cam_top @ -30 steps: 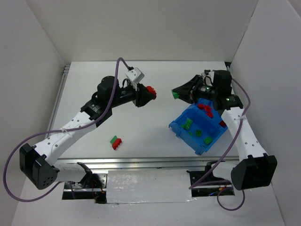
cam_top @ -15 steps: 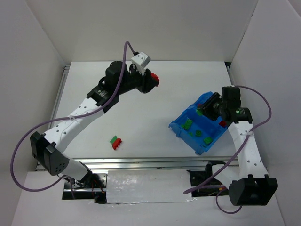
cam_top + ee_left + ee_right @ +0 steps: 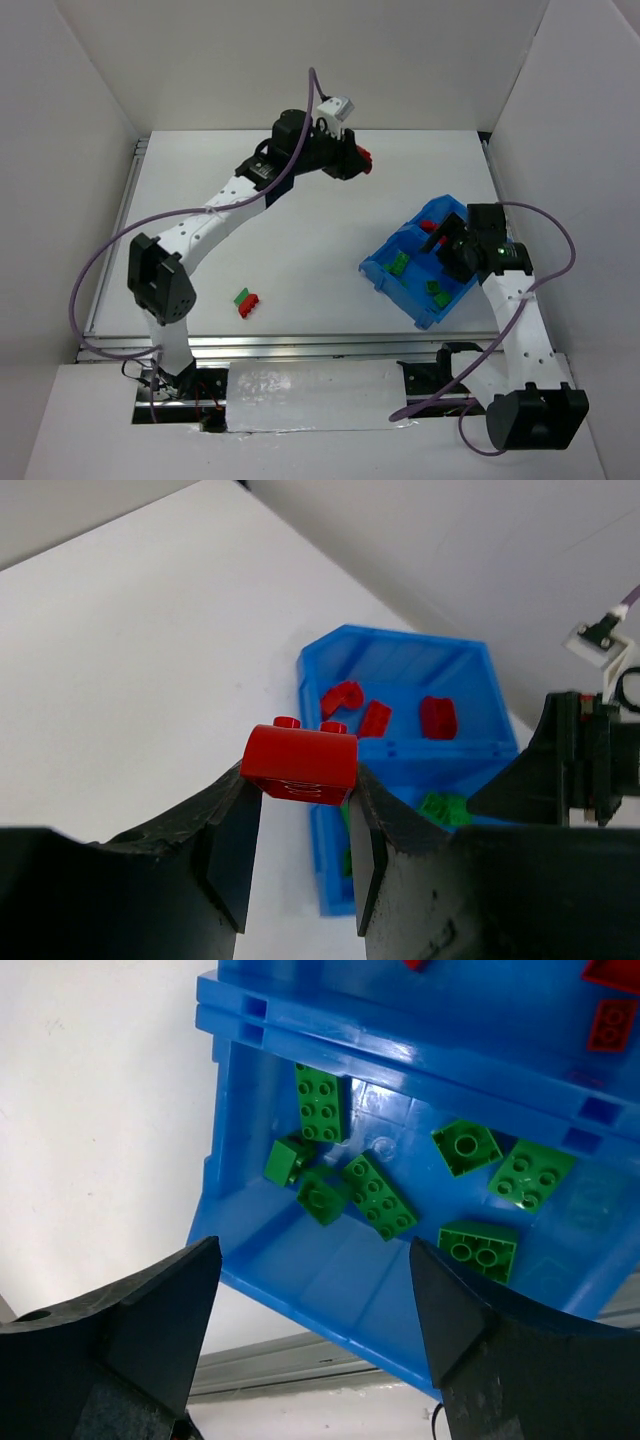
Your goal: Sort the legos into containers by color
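My left gripper (image 3: 358, 160) is shut on a red lego (image 3: 300, 763) and holds it in the air at the table's far middle, left of the blue bin (image 3: 375, 268). The far compartment of the bin (image 3: 330, 645) holds three red legos (image 3: 375, 718). The near compartment (image 3: 400, 1050) holds several green legos (image 3: 380, 1195). My right gripper (image 3: 312, 1260) hangs open over that green compartment with nothing between its fingers; from above this right gripper (image 3: 447, 245) is over the bin's middle. A green lego (image 3: 241, 296) and a red lego (image 3: 249, 306) lie together on the table at the near left.
White walls close the table in on the left, right and back. An aluminium rail (image 3: 300, 345) runs along the near edge. The bin sits at an angle at the right, under the right arm (image 3: 570, 770).
The left arm has swung right and farther back with the red lego. The right gripper moved over the green compartment and opened; the green lego it held is out of its jaws.
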You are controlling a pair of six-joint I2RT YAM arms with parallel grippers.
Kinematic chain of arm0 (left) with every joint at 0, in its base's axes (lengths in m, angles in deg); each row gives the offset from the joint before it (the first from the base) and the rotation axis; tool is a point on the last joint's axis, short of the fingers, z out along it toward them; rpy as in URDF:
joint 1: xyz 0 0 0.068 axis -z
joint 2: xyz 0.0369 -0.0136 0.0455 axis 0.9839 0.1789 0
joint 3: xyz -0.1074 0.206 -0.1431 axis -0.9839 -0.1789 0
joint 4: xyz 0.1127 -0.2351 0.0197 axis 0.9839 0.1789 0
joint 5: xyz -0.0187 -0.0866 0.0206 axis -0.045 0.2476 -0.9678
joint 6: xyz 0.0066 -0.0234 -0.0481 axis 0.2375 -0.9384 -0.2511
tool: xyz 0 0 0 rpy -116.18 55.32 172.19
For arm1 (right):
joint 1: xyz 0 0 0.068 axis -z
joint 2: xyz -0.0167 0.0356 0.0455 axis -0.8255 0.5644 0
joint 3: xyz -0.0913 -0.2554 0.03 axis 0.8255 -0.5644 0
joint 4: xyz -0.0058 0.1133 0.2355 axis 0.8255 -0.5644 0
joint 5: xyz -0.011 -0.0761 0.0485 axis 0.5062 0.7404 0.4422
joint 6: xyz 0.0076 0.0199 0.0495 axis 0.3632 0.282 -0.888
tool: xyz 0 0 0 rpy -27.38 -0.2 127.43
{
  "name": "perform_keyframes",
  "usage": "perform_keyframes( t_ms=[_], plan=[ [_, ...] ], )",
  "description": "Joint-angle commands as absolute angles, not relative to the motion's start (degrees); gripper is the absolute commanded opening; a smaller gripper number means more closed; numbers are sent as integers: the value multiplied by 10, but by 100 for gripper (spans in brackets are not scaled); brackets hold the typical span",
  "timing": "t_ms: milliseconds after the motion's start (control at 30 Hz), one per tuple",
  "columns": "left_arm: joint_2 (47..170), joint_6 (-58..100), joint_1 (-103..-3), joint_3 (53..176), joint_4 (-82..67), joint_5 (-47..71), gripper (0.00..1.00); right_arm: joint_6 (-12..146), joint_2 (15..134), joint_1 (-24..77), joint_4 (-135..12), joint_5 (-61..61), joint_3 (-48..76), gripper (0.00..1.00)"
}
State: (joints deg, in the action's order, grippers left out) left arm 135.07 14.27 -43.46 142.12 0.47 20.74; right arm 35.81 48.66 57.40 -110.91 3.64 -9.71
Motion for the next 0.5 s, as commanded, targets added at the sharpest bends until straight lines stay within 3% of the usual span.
perform_keyframes(
  t_ms=[0, 133, 267, 333, 400, 467],
  plan=[
    [1420, 93, -429, 1497, -24, 284, 0, 360, 449, 571, -1136, 64, -49, 84],
    [1532, 101, -387, 1649, 19, 291, 0, 342, 400, 571, -1188, 80, 31, 87],
    [1634, 72, -344, 1711, -6, 298, 2, 322, 370, 570, -1217, 73, 84, 88],
    [1651, 45, -337, 1710, -40, 297, 19, 318, 351, 571, -1214, 60, 88, 88],
    [1675, 42, -318, 1724, -48, 300, 31, 314, 333, 571, -1227, 55, 101, 88],
    [1694, 35, -308, 1725, -65, 298, 34, 315, 325, 570, -1238, 55, 109, 89]
  ],
)
